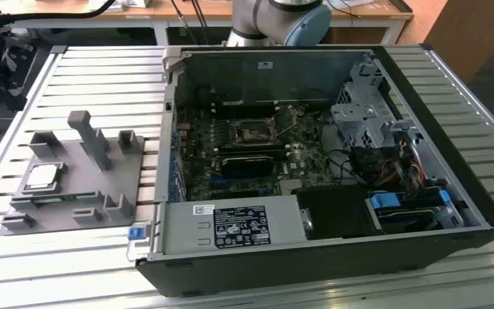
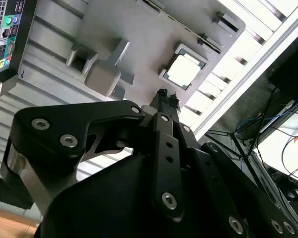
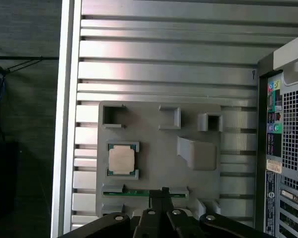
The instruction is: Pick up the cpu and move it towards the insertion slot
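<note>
Gripper (image 2: 167, 94) pinched together, empty, near cpu (image 2: 184, 70) (seated in grey fixture (image 3: 154, 148)); descending closed risks striking chip lid.

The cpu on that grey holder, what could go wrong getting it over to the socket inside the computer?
1. In the first wrist view the shut tool sits by the green strip, not over the cpu; it might come down on the wrong part.
2. The cpu lies thin and flat in the grey holder, so a grip may slip.
3. The insertion slot lies deep in the open case, near cables; the arm could clip a wall.
</note>
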Available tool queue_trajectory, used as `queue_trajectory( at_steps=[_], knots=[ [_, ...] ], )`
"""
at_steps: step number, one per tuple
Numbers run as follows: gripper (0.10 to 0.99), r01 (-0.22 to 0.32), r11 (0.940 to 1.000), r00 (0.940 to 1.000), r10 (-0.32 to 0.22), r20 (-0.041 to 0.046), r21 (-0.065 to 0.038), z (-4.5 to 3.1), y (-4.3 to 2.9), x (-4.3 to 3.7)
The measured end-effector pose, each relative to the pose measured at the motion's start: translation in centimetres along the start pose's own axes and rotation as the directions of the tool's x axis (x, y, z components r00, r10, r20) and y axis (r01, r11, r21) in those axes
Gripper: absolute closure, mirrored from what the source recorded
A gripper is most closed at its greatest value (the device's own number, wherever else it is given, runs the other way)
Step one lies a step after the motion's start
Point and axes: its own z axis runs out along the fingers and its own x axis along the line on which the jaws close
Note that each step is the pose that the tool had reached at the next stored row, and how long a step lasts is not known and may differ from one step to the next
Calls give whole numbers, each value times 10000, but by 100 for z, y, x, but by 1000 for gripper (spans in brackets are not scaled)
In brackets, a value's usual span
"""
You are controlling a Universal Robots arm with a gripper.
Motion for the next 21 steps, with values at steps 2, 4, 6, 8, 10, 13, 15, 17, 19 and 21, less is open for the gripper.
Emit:
queue_trajectory(
  at_steps=[2,4,6,8,10,13,15,17,19,21],
  knots=[
    [980,0,10000,10000,0,0,0,0,0,0],
    [980,0,10000,10000,0,0,0,0,0,0],
    [980,0,10000,10000,0,-1,0,0,0,0],
    [980,0,10000,10000,0,-3,2,-1,0,5],
    [980,-2,10000,10000,2,0,1,0,1,20],
    [980,0,10000,10000,0,-1,1,1,1,49],
    [980,0,10000,10000,0,0,0,4,2,71],
    [980,0,10000,10000,0,0,0,7,2,101],
    [980,0,10000,10000,0,1,0,11,2,120],
    [980,0,10000,10000,0,-1,0,15,2,139]
  ],
)
